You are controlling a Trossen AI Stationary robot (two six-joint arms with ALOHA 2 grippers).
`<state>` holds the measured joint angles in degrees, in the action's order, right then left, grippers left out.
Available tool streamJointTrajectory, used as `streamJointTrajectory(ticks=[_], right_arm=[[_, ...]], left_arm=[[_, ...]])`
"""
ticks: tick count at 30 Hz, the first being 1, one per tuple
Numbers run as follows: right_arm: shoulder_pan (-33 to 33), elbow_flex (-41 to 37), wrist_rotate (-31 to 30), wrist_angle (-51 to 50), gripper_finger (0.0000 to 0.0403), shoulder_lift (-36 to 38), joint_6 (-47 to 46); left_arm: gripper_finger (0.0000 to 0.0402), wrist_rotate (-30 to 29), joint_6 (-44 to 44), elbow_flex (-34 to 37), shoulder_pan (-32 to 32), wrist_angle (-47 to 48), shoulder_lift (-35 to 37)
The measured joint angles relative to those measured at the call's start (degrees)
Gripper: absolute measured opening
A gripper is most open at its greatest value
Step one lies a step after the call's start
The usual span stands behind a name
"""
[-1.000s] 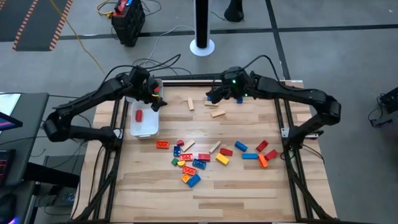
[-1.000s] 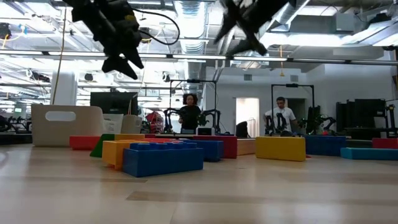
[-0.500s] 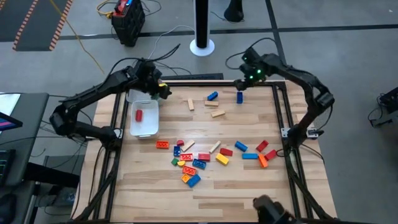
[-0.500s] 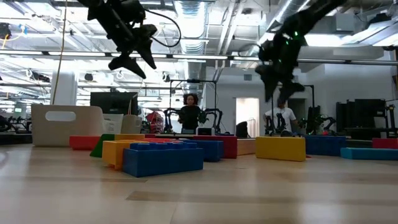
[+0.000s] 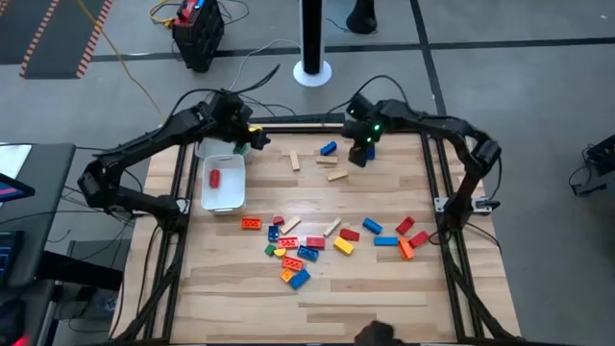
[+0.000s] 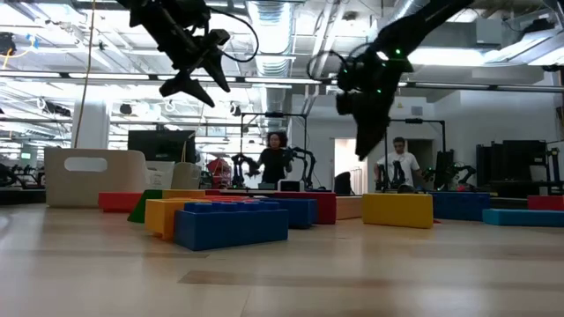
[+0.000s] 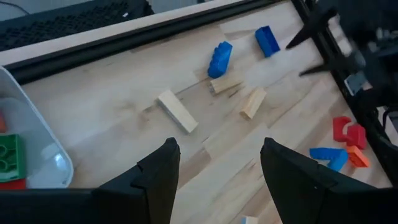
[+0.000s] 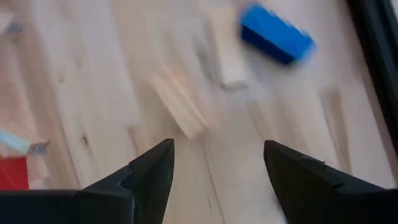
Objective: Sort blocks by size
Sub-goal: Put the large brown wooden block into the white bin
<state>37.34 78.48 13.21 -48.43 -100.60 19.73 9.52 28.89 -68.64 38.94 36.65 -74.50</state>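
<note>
- Overhead, the right end effector (image 5: 359, 154) is hovering spread and empty over the surface's (image 5: 384, 288) far edge, nearest the blue blocks (image 5: 329, 149) and tan bars (image 5: 335, 175).
- Left wrist view: the left end effector (image 7: 214, 163) is gaping empty near the white tray (image 7: 37, 155).
- Right wrist view: a tan bar (image 8: 178, 104) is lying just ahead, slanted across the spread fingers (image 8: 152, 171).

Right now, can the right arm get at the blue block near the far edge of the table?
Probably yes. The right gripper hangs with open, empty jaws just beside the blue block, and only tan bars lie between them.
</note>
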Motion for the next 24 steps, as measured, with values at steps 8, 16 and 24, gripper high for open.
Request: streamJointTrajectory(ticks=[8,16,24], right_arm=[[-6.8,0.0,0.1,3.8,0.0276,-5.9,4.0],[-9.7,0.0,-5.6,7.3,0.0276,-10.5,3.8],[-10.7,0.0,-10.3,8.1,0.0272,-14.2,3.8]], left_arm=[[0.0212,-0.1,-3.1,-1.8,-0.7,-0.2,0.0],[0.0212,0.2,-4.7,-2.1,-0.8,0.5,0.0],[0.0212,1.2,-7.3,-2.1,-1.0,3.8,0.0]])
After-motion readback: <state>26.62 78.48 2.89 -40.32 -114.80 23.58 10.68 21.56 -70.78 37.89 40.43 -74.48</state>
